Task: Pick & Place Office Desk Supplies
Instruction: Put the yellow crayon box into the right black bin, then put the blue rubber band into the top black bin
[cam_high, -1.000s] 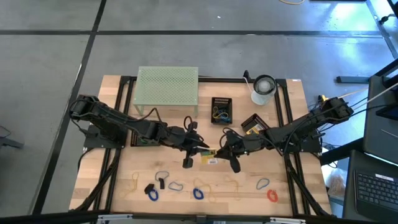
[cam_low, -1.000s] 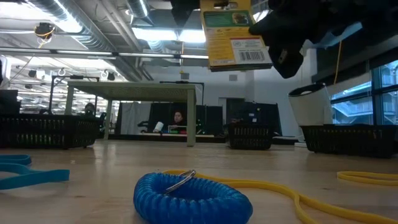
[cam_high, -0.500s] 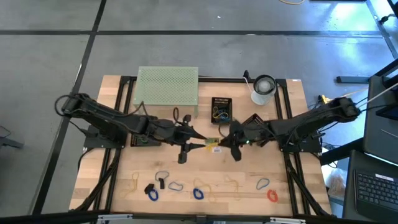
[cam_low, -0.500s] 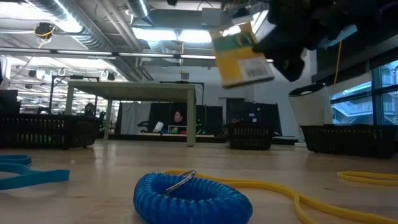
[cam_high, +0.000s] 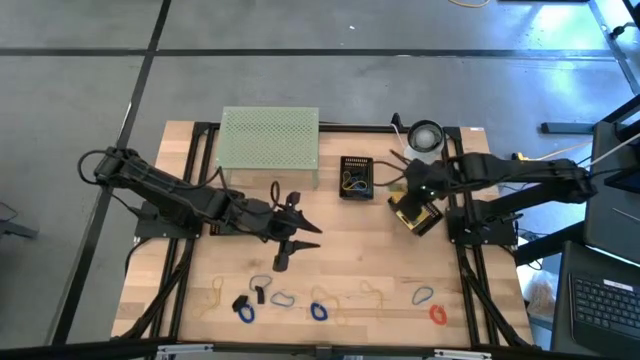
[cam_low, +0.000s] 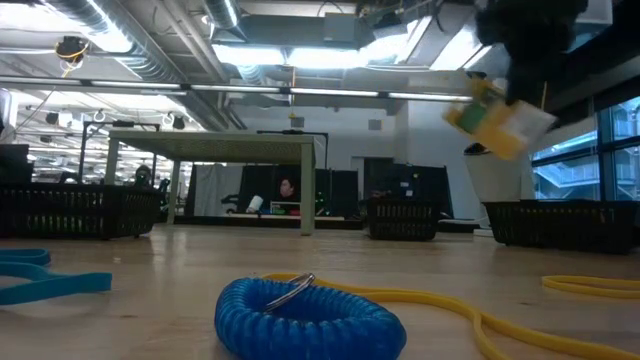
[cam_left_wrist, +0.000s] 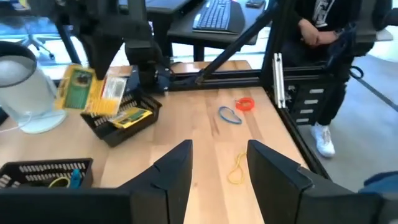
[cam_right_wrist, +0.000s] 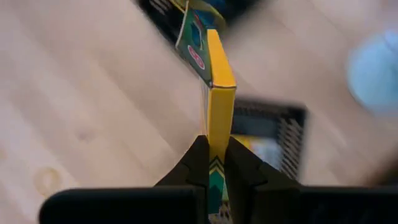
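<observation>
Yellow crayon box (cam_right_wrist: 219, 93) sits clamped edge-on between the right gripper (cam_right_wrist: 214, 163)'s fingers, its long axis running straight out from the fingertips and its free end pointing away from the wrist. From above, that gripper hangs over the black mesh tray (cam_high: 418, 214) at the table's right, just beside the white roll (cam_high: 425, 137); a second crayon box (cam_left_wrist: 129, 116) lies in the tray. In the low view the held box is tilted, well above the wooden table (cam_high: 340, 270). The left gripper (cam_high: 292, 232) hovers near the table's middle, fingers (cam_left_wrist: 175, 175) apart and holding nothing. A blue coil loop (cam_low: 310, 314) lies near the front edge.
</observation>
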